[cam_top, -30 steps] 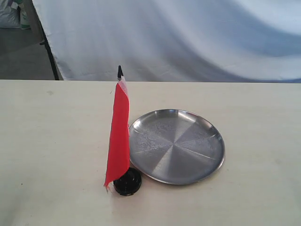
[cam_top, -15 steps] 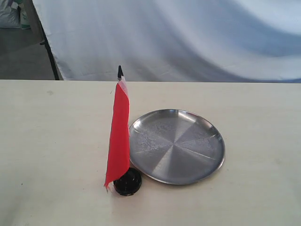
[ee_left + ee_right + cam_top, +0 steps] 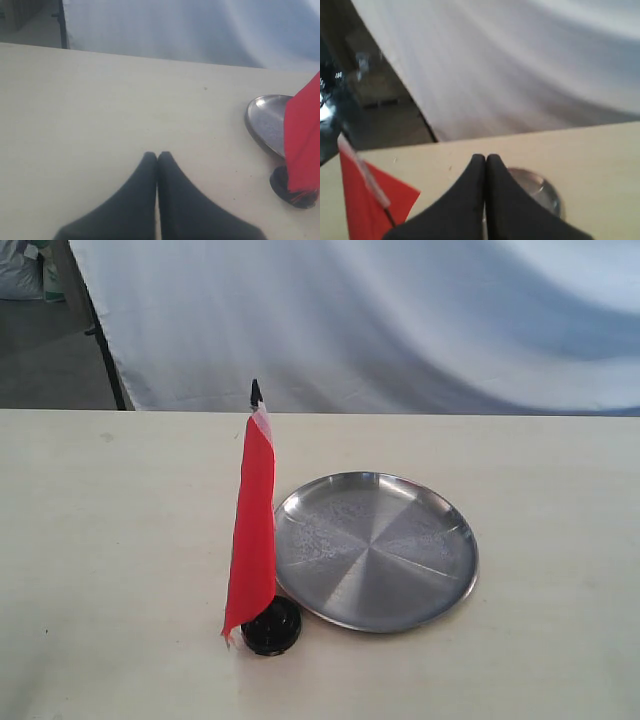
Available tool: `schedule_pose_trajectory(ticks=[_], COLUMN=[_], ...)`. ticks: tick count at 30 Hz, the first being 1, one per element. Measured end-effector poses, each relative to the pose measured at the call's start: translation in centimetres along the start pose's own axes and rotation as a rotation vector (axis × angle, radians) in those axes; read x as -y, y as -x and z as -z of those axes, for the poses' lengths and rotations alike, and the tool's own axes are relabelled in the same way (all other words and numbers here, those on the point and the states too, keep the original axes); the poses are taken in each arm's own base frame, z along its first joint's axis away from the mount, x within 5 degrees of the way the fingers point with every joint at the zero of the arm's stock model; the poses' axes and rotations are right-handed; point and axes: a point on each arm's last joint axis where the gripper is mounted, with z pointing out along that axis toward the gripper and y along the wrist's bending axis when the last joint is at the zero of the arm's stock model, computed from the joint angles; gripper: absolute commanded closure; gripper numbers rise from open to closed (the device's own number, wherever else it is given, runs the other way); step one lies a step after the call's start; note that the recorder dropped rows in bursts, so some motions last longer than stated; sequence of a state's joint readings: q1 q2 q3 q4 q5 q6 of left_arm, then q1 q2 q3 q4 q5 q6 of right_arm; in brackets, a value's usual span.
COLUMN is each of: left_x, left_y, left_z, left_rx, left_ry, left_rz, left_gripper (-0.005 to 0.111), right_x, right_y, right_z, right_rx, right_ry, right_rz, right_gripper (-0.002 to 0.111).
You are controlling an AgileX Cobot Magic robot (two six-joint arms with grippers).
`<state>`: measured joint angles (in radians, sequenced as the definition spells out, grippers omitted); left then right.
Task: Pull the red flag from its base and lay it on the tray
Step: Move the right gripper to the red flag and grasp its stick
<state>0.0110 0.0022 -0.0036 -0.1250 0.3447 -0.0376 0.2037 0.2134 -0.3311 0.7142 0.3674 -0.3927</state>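
Note:
The red flag (image 3: 252, 530) stands upright in the small black base (image 3: 271, 625) on the table, its black tip (image 3: 256, 392) pointing up. Just right of it lies the round silver tray (image 3: 375, 550), nothing on it. Neither gripper shows in the exterior view. In the left wrist view my left gripper (image 3: 158, 156) is shut on nothing, well apart from the flag (image 3: 302, 142), the base (image 3: 286, 184) and the tray (image 3: 267, 122). In the right wrist view my right gripper (image 3: 485, 158) is shut and holds nothing; the flag (image 3: 367, 205) and part of the tray (image 3: 540, 192) lie beyond it.
The pale table top (image 3: 120, 540) stretches wide on both sides of the flag and tray. A white cloth backdrop (image 3: 380, 320) hangs behind the far edge, with a dark stand leg (image 3: 105, 350) at the back left.

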Motion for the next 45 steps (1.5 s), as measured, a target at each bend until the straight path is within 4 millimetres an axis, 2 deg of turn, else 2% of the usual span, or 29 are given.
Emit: schedule_pose_trajectory(ticks=[3, 7, 13, 17, 21, 26, 32, 38, 39, 45], left_x=[0.0, 0.0, 0.0, 0.0, 0.0, 0.0, 0.0, 0.0, 0.0, 0.0], left_y=[0.0, 0.0, 0.0, 0.0, 0.0, 0.0, 0.0, 0.0, 0.0, 0.0], left_z=[0.0, 0.0, 0.0, 0.0, 0.0, 0.0, 0.0, 0.0, 0.0, 0.0], left_rx=[0.000, 0.000, 0.000, 0.000, 0.000, 0.000, 0.000, 0.000, 0.000, 0.000], left_ry=[0.000, 0.000, 0.000, 0.000, 0.000, 0.000, 0.000, 0.000, 0.000, 0.000], left_rz=[0.000, 0.000, 0.000, 0.000, 0.000, 0.000, 0.000, 0.000, 0.000, 0.000], left_gripper=[0.107, 0.107, 0.107, 0.107, 0.107, 0.107, 0.107, 0.107, 0.107, 0.107], right_x=[-0.7, -1.1, -0.4, -0.5, -1.5, -3.6, -6.1, -8.0, -8.4, -9.2], right_y=[-0.1, -1.3, -3.6, -4.8, -6.4, -9.0, -12.5, -13.7, -14.0, -14.6], right_z=[-2.0, -4.7, -7.9, -9.7, -11.4, -13.4, -14.9, -18.0, -19.1, -22.0], right_rx=[-0.190, -0.424, -0.639, -0.695, -0.705, -0.702, -0.753, -0.781, -0.787, -0.788], right_ry=[0.082, 0.200, 0.276, 0.343, 0.448, 0.549, 0.713, 0.749, 0.747, 0.741], right_rz=[0.009, -0.023, -0.042, -0.037, 0.055, 0.230, 0.461, 0.469, 0.461, 0.451], right_gripper=[0.108, 0.108, 0.108, 0.108, 0.108, 0.108, 0.108, 0.108, 0.108, 0.108])
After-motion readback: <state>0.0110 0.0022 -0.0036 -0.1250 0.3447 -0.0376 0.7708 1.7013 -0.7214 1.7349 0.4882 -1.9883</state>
